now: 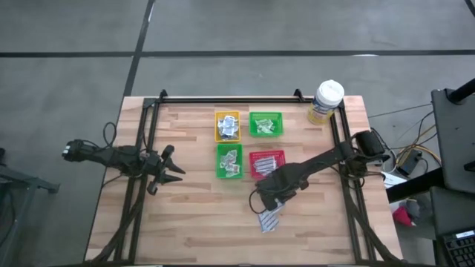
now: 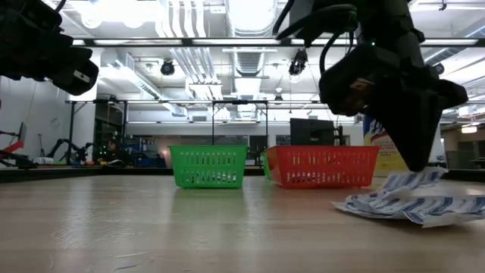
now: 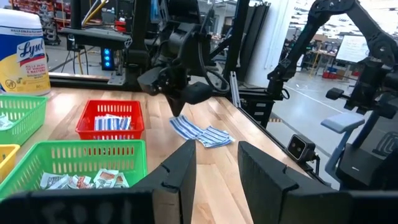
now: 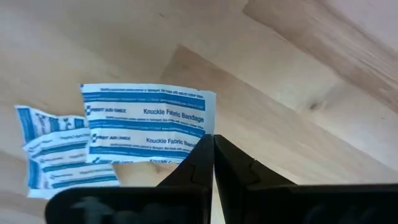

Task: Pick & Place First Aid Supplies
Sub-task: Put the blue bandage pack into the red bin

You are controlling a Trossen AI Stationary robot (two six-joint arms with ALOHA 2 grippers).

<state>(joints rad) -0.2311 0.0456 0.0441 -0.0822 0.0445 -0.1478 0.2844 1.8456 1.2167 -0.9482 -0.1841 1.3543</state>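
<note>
Blue-and-white bandage packets lie in a small pile on the wooden table, right of middle; the low view shows the pile too. My right gripper points down over it, shut on one packet printed "Knuckle Fabric Bandage". My left gripper waits open at the table's left side, level, with nothing between its fingers. My right gripper pinches the packet's edge near one corner between its two fingertips, only at their free ends. The fingers come from above, pointing down. The packet slants down from the fingers toward the pile; whether its lower end rests there I cannot tell.
A yellow tray and a green tray stand at the far middle, another green tray and a red tray in front of them, all holding packets. A yellow canister stands at the far right corner.
</note>
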